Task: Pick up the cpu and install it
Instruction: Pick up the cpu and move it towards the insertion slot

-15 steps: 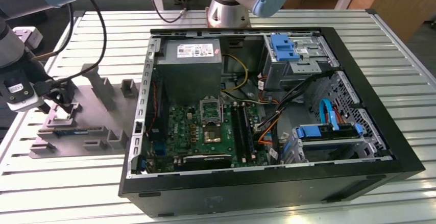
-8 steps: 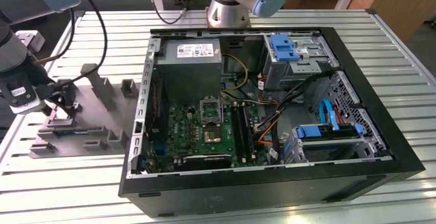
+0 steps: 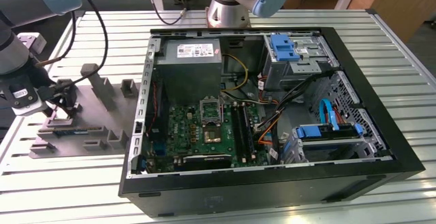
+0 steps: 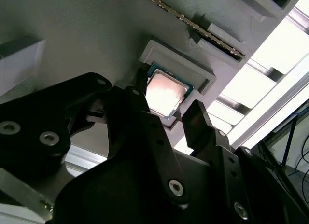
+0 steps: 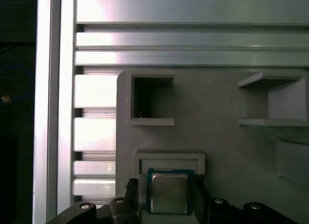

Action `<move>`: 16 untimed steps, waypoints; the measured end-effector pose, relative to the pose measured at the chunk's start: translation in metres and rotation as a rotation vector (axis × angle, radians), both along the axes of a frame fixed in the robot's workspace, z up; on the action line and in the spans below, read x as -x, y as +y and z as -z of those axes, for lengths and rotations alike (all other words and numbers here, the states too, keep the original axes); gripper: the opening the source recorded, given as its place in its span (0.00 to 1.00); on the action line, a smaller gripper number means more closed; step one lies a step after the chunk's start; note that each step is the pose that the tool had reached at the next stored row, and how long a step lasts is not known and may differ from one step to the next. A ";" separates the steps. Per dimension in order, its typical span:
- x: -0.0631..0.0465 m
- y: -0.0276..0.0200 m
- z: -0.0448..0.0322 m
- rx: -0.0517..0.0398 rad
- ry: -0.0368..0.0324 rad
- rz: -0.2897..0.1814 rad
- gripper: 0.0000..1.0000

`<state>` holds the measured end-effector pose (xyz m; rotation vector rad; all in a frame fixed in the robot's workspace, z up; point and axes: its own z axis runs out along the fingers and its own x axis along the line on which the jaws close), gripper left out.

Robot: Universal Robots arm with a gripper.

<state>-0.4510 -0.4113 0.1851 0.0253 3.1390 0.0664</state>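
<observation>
The gripper (image 5: 166, 188) hangs low over the cpu (image 5: 167, 192), its black fingers (image 5: 131, 190) parted, one at each side of the chip and not clamped on it; a sliver of holder shows between one finger and the chip's green edge. In the second wrist view the gripper (image 4: 166, 98) straddles the cpu (image 4: 166, 92) in the same way, its silvery lid catching the light.

The chip lies flat in a shallow raised holder (image 5: 169, 159) on the grey plastic tray (image 5: 217, 137), near the tray's edge, with square pockets moulded farther along. The tray rests on a slatted aluminium table (image 5: 96, 91).

At the exterior view's left the arm (image 3: 14, 45) brings the gripper (image 3: 60, 109) down onto the tray (image 3: 102, 114), among its upright posts. Toward the exterior view's centre and right an open computer case (image 3: 272, 193) lies on its side, showing the green motherboard (image 3: 184, 132), the dark socket frame (image 3: 211, 131) and, beyond it, the grey power-supply box (image 3: 194, 68).
</observation>
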 end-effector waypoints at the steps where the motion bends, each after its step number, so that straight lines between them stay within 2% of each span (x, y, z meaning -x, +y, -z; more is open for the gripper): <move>1: 0.000 0.0000 0.0004 0.0001 0.0002 0.000 0.56; 16: 0.000 0.0000 0.0034 0.0001 -0.0001 0.000 0.56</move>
